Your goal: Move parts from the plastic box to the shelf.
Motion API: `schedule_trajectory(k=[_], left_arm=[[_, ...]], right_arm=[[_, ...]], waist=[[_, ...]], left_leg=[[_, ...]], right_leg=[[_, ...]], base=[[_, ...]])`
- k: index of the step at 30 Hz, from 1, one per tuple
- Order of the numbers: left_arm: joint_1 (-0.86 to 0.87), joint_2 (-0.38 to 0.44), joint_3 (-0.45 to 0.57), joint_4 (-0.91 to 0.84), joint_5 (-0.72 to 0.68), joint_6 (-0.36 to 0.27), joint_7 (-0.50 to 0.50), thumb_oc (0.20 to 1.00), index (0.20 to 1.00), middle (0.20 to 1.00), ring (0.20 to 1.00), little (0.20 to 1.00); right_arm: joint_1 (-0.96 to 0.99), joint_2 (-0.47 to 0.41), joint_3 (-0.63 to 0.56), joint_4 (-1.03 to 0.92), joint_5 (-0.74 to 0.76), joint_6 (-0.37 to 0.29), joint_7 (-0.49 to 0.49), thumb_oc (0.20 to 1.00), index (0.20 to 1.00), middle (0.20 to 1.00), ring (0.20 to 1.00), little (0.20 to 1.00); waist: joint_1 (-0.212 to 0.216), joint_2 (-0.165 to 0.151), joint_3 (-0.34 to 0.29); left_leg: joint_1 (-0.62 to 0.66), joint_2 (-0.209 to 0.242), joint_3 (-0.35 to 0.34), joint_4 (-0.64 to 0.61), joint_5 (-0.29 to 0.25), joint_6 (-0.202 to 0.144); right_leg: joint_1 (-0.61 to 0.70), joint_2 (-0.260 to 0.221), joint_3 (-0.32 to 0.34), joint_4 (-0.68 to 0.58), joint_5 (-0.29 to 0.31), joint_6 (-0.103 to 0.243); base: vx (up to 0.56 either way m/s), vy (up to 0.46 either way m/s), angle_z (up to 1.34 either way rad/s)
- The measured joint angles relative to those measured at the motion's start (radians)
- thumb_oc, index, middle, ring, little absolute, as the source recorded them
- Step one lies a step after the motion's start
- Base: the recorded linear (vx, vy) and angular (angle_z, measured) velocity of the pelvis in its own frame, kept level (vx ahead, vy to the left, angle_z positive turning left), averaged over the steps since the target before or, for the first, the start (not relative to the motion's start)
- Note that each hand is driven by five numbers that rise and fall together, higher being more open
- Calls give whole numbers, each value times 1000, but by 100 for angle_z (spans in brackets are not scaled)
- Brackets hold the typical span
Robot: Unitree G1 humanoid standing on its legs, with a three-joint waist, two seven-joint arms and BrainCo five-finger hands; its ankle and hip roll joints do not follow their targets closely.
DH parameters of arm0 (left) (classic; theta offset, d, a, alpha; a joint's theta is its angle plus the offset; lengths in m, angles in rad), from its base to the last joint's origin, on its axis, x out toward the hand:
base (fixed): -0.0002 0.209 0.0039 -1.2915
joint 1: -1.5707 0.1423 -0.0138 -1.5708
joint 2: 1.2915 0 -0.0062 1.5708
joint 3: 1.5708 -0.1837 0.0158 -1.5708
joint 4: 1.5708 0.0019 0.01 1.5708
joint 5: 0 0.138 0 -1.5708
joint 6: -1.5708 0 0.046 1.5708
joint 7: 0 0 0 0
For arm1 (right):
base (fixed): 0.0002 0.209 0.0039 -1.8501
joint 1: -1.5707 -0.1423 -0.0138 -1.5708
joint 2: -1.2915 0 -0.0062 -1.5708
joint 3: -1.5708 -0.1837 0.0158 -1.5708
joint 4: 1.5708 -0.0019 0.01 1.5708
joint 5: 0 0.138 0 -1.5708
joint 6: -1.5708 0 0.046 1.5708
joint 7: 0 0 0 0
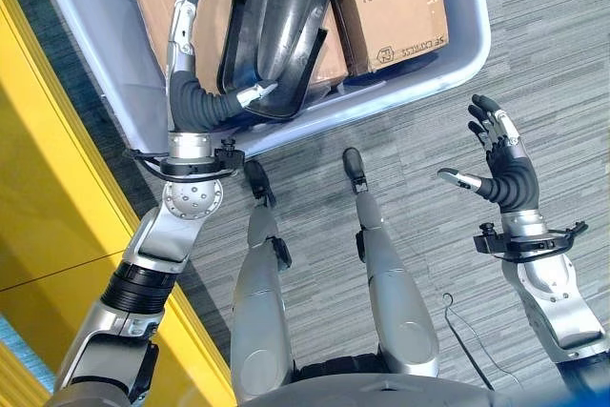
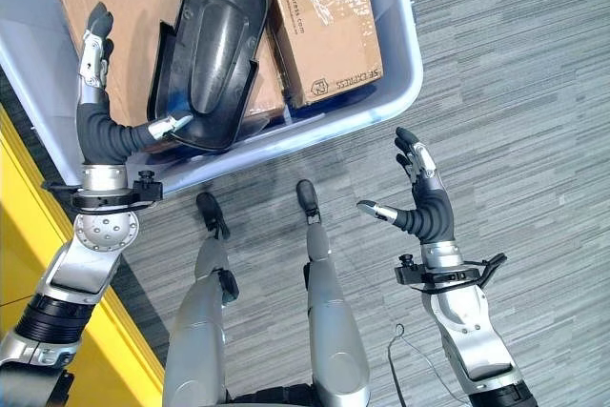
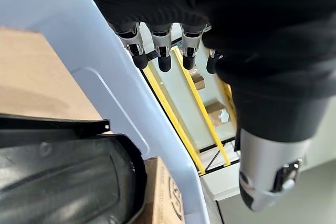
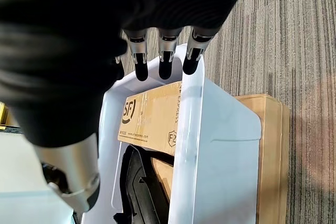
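One plastic box point(image 1: 457, 54) holds one black part point(image 1: 276, 16) and two cardboard boxes point(image 1: 396, 7).

A pale blue plastic box point(image 1: 448, 54) holds a glossy black part point(image 1: 276, 21) and brown cardboard boxes point(image 1: 396, 7). The floor point(image 1: 534, 64) is grey striped carpet; a yellow shelf point(image 1: 57, 188) stands left.

Plastic box point(image 1: 457, 54): pale blue-grey plastic, smooth, slight sheen. Black part point(image 1: 281, 16) inside: moulded plastic, semi-gloss w/ soft highlights on the bulge. Cardboard boxes point(image 1: 396, 7): matt brown card, tape strip shiny. Floor point(image 1: 553, 35): grey carpet, ribbed, rough, matt. Left hand point(image 1: 191, 92) & right hand point(image 1: 505, 173): matt black ribbed covers, fingers point(image 1: 179, 21) of brushed silver metal w/ dark rubbery tips. Yellow shelf point(image 1: 48, 169): smooth painted finish.
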Motion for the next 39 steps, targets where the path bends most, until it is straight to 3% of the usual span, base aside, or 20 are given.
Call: schedule_trajectory(k=[4,8,14,26,39], left_arm=[[-47,-43,-36,103,38,47,29,1000,1000,1000,1000,1000],[-123,-51,-60,277,171,131,73,1000,1000,1000,1000,1000],[-156,-60,-50,393,191,211,140,1000,1000,1000,1000,1000],[-204,-57,24,430,184,251,218,1000,1000,1000,1000,1000],[-354,-53,-60,644,146,278,217,1000,1000,1000,1000,1000]], right_arm=[[-7,2,18,1,-10,1,-25,1000,1000,1000,1000,1000],[-11,3,39,5,-11,4,-48,1000,1000,1000,1000,1000],[-32,11,46,6,-10,13,-53,1000,1000,1000,1000,1000],[-39,10,55,6,-6,25,-52,1000,1000,1000,1000,1000],[-43,10,85,5,3,33,-45,1000,1000,1000,1000,1000]], waist=[[-7,0,0],[-15,0,0],[-28,0,0],[-30,-2,-1],[-49,-8,-3]], left_leg=[[1,-2,0,0,2,3],[8,-2,1,1,3,4],[8,-2,3,0,3,4],[5,0,1,1,3,4],[-12,0,0,2,3,4]], right_leg=[[2,2,-1,0,1,0],[7,4,1,0,3,0],[6,5,4,0,5,1],[3,9,4,0,5,1],[-12,12,3,0,6,1]], base=[[-1,-1,-1],[0,0,0],[0,0,0],[0,0,0],[6,1,0]])
